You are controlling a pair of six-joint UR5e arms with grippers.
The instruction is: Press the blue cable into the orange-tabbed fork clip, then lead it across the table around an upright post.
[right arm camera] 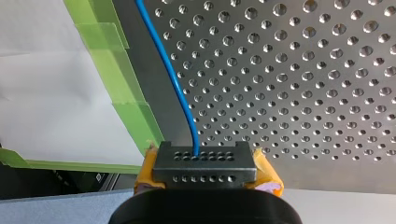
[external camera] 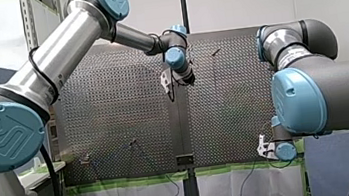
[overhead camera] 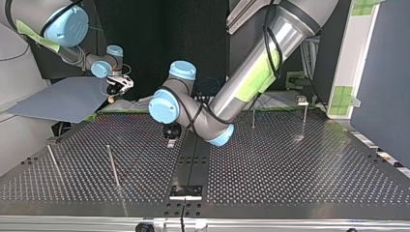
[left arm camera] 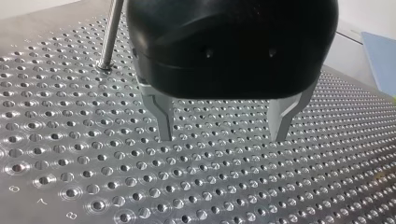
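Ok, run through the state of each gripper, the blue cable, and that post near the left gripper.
left gripper: open, empty, above the perforated table.
right gripper: shut on the blue cable.
blue cable: gripped at one end, runs straight ahead along the table's edge.
post: upright, nothing around it.

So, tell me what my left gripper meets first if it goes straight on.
Probably just the bare perforated table: the left gripper points down at it, open, nothing between.
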